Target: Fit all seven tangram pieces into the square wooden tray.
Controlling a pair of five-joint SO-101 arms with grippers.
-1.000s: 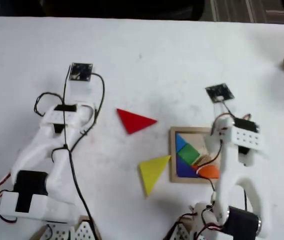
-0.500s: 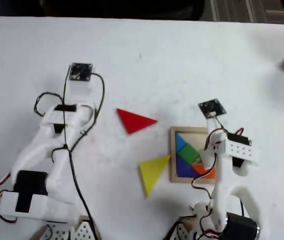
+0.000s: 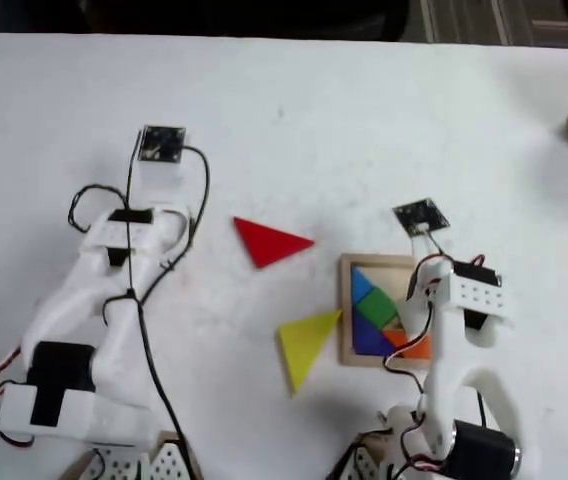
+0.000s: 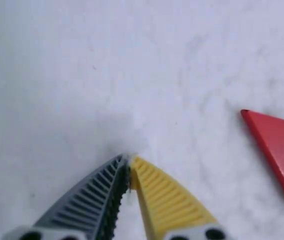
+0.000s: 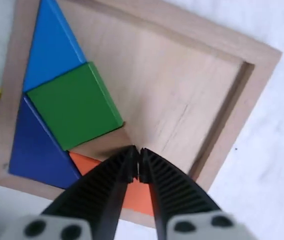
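Over the last second my right arm had drawn back and settled lower over the square wooden tray (image 5: pixel 262 65), while my left arm had not stirred. My right gripper (image 5: pixel 137 160) hung with its fingers pressed together on nothing, the tips just above the orange piece (image 5: pixel 84 162). That piece lay flat inside the tray against the rim nearest my base. From this I judged the orange piece delivered and let go. It sat beside the dark blue triangle (image 5: pixel 37 150), the green square (image 5: pixel 74 105) and the light blue triangle (image 5: pixel 52 45), which were packed along one side. A small brown triangle lay between green and orange, and a broad stretch of the tray floor was still uncovered. The yellow triangle (image 3: pixel 304 342) lay on the table with a corner touching the tray's outer edge, and the red triangle (image 3: pixel 269 242) lay farther off, between my two arms. Both still had to go in. My left gripper (image 4: pixel 129 167) rested closed and empty near the red triangle. I could make out no writing or label on the pieces, the tray or the table.
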